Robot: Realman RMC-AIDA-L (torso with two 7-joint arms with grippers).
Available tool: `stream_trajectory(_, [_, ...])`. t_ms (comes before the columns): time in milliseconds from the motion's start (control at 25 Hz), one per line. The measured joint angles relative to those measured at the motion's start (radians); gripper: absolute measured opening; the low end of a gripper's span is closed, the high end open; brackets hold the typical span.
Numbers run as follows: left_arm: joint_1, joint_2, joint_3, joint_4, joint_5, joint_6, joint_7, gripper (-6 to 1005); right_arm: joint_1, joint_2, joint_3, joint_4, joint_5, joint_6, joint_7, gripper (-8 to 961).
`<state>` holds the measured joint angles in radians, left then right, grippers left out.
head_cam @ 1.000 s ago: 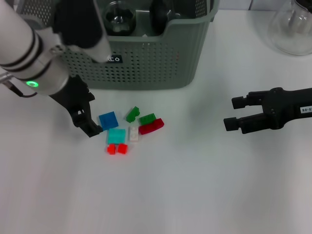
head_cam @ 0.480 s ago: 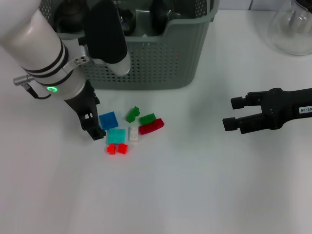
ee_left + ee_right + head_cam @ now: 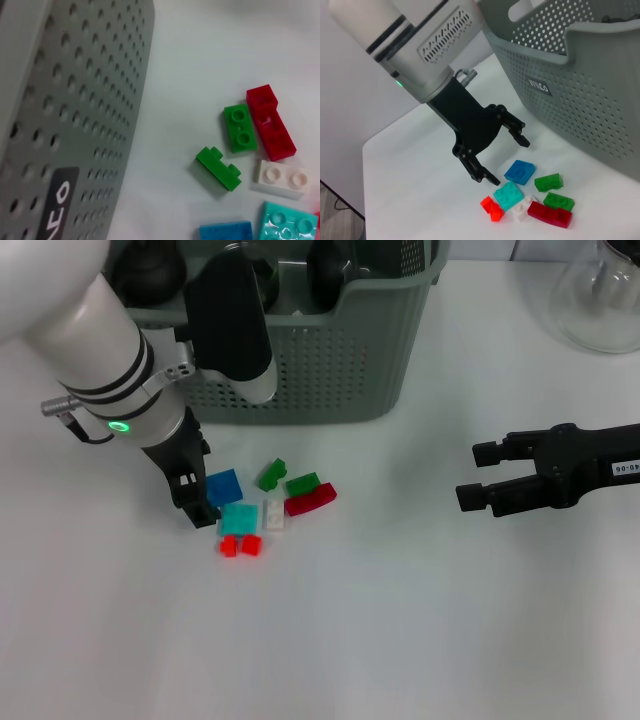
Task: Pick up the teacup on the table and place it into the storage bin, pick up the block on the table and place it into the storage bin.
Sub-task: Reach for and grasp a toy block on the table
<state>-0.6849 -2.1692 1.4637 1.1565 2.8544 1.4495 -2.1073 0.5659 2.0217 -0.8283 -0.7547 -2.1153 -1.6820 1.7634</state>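
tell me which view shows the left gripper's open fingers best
The right wrist view: the left gripper spreads both fingers open beside the blue block. The head view shows it from above, partly hidden. The left wrist view shows no fingers.

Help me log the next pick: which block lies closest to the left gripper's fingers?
The blue block: it sits right beside the open left gripper, at the cluster's left edge. The turquoise block is next; the green and red ones lie farther right.

Storage bin [image 3: 300,370] at table [image 3: 400,640] rear, left of centre. Cluster of blocks [image 3: 270,505] on table just before bin's front wall. Left gripper [image 3: 195,495] at cluster's left edge. Right gripper [image 3: 475,475] well apart, right. Flask [image 3: 600,300] at rear right corner.
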Motion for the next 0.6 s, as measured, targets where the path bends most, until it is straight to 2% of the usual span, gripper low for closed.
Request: stream_trajectory(600, [-0.01, 0.002, 0.011, -0.025, 0.002, -0.032, 0.001, 874, 0.0, 0.0, 0.0, 0.0, 0.0, 0.001, 0.004, 946])
